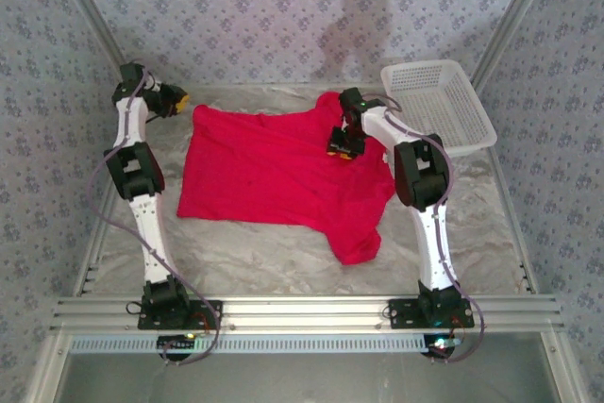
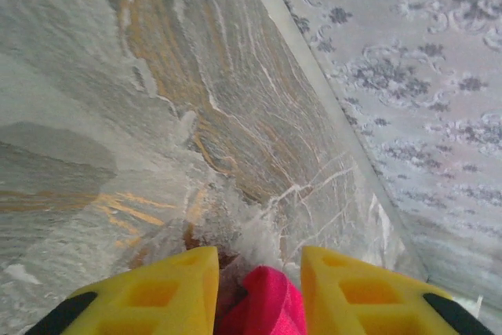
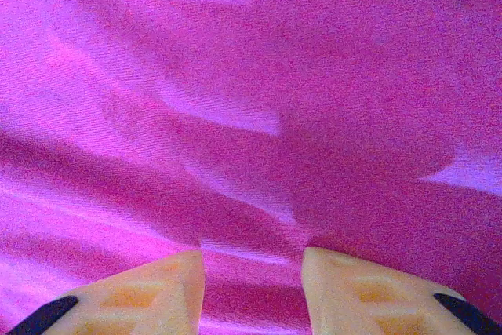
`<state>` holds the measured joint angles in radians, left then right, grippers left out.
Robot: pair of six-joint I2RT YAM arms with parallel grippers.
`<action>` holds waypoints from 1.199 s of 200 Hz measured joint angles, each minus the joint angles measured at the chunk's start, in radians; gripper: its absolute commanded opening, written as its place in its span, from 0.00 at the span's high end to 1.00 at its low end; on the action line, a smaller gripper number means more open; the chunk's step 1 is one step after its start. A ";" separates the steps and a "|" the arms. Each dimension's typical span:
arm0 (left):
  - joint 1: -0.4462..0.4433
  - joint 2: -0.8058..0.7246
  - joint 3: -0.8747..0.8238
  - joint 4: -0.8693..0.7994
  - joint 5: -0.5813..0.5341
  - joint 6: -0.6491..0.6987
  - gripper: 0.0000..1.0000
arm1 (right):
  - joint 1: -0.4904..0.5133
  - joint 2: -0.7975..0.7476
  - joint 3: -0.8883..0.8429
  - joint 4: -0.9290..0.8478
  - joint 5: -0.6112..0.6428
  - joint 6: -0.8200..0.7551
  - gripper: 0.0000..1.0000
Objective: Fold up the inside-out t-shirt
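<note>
The inside-out t-shirt (image 1: 274, 172) is bright red and lies spread on the table, with one sleeve trailing toward the near right. My left gripper (image 1: 179, 101) sits just off the shirt's far left corner. In the left wrist view its yellow fingers (image 2: 176, 288) stand apart, and a fold of the shirt (image 2: 267, 304) lies loose between them, with a gap on the left side. My right gripper (image 1: 344, 148) is low over the shirt's far right part. In the right wrist view it is open (image 3: 252, 256), fingertips down on flat, wrinkled cloth (image 3: 251, 115).
A white mesh basket (image 1: 439, 106) stands at the far right, close behind the right arm. A grey marble-patterned table top shows around the shirt. Patterned walls (image 1: 283, 7) close in the back and sides, and a metal rail (image 1: 302, 313) runs along the near edge.
</note>
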<state>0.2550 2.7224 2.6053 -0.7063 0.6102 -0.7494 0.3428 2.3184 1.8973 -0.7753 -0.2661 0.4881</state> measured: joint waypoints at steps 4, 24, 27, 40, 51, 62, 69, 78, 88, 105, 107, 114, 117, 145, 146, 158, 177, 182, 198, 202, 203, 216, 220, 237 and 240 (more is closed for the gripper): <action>0.000 -0.001 0.000 -0.011 -0.017 0.004 0.61 | 0.000 0.000 0.001 0.002 -0.011 -0.010 0.47; -0.016 -0.038 -0.026 -0.094 -0.152 0.050 0.53 | 0.000 -0.004 0.007 0.018 -0.071 -0.014 0.44; -0.023 -0.057 -0.043 -0.106 -0.183 0.068 0.51 | 0.000 -0.006 0.008 0.021 -0.076 -0.013 0.43; -0.056 -0.159 -0.160 -0.130 -0.315 0.110 0.48 | 0.000 -0.016 0.017 0.032 -0.094 -0.008 0.42; -0.097 -0.277 -0.293 -0.121 -0.415 0.137 0.46 | -0.005 -0.026 0.028 0.042 -0.103 -0.003 0.42; -0.149 -0.415 -0.449 -0.086 -0.488 0.162 0.43 | -0.014 -0.034 0.041 0.055 -0.106 0.004 0.42; -0.189 -0.507 -0.545 -0.054 -0.521 0.174 0.43 | -0.022 -0.037 0.049 0.065 -0.106 0.013 0.42; -0.239 -0.609 -0.653 -0.002 -0.549 0.183 0.43 | -0.036 -0.039 0.058 0.076 -0.105 0.023 0.42; -0.297 -0.699 -0.749 0.055 -0.555 0.187 0.43 | -0.054 -0.039 0.060 0.089 -0.096 0.040 0.42; -0.373 -0.783 -0.877 0.157 -0.541 0.188 0.43 | -0.084 -0.037 0.060 0.099 -0.084 0.066 0.42; -0.379 -0.785 -0.885 0.164 -0.536 0.187 0.43 | -0.086 -0.036 0.060 0.100 -0.082 0.067 0.42; -0.395 -0.784 -0.918 0.198 -0.520 0.183 0.43 | -0.097 -0.034 0.060 0.106 -0.076 0.074 0.42; -0.399 -0.780 -0.929 0.210 -0.517 0.182 0.43 | -0.101 -0.033 0.060 0.108 -0.074 0.078 0.42; -0.396 -0.667 -0.996 0.264 -0.469 0.164 0.44 | -0.126 0.007 0.073 0.130 -0.053 0.096 0.42; -0.395 -0.663 -0.998 0.264 -0.468 0.164 0.44 | -0.127 0.011 0.075 0.132 -0.052 0.097 0.42; -0.380 -0.616 -1.020 0.266 -0.462 0.161 0.44 | -0.135 0.045 0.097 0.134 -0.039 0.100 0.42; -0.339 -0.576 -1.045 0.275 -0.437 0.154 0.44 | -0.145 0.114 0.158 0.134 -0.017 0.114 0.42; -0.328 -0.581 -1.044 0.284 -0.437 0.154 0.44 | -0.149 0.131 0.183 0.129 -0.018 0.119 0.42; -0.287 -0.581 -1.046 0.295 -0.441 0.154 0.43 | -0.158 0.177 0.279 0.117 -0.002 0.132 0.42; -0.276 -0.579 -1.047 0.296 -0.441 0.154 0.43 | -0.160 0.192 0.305 0.115 0.002 0.133 0.43; -0.271 -0.579 -1.047 0.296 -0.440 0.154 0.43 | -0.161 0.197 0.315 0.113 0.003 0.134 0.43; -0.234 -0.579 -1.049 0.297 -0.439 0.154 0.43 | -0.167 0.242 0.391 0.100 0.016 0.137 0.43; -0.222 -0.579 -1.049 0.298 -0.439 0.154 0.43 | -0.167 0.256 0.412 0.097 0.018 0.138 0.43; -0.182 -0.579 -1.049 0.300 -0.438 0.154 0.43 | -0.170 0.311 0.509 0.079 0.016 0.149 0.43; -0.177 -0.579 -1.049 0.300 -0.439 0.154 0.43 | -0.170 0.316 0.518 0.077 0.016 0.149 0.43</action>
<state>0.0780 2.1429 1.5566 -0.4065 0.1707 -0.5953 0.1726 2.6343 2.4157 -0.6987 -0.2504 0.6369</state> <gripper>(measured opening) 0.568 0.570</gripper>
